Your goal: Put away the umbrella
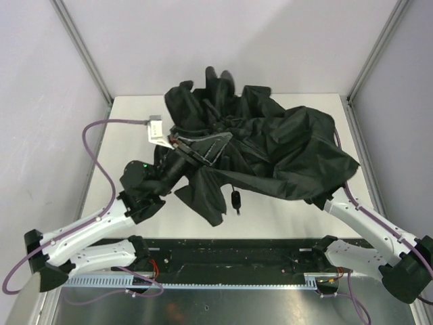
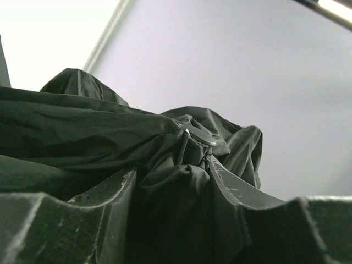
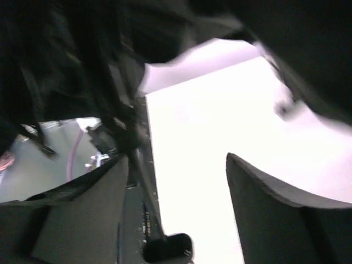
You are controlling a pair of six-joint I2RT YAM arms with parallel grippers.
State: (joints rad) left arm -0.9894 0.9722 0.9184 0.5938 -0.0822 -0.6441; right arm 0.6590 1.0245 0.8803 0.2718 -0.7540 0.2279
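The tabletop (image 1: pixel 128 139) has a bare strip along its left edge, crossed only by a purple cable (image 1: pixel 115 121) with a white tag (image 1: pixel 155 128). The left arm (image 1: pixel 88 237) stretches in from the near-left corner to the umbrella (image 1: pixel 270 149). Its fingers (image 2: pixel 77 214) stand partway apart with a fold of canopy bunched between them; I cannot tell whether they pinch it.

The umbrella hangs crumpled over the middle and right of the tabletop. The fabric covers the far edge and comes close to the right one. Its small black handle hangs on its shaft above the bare front strip. The right arm (image 1: pixel 365 227) runs under the canopy's right hem. Its fingers (image 3: pixel 264 203) are wide, with the umbrella's shaft and black handle in view between them.
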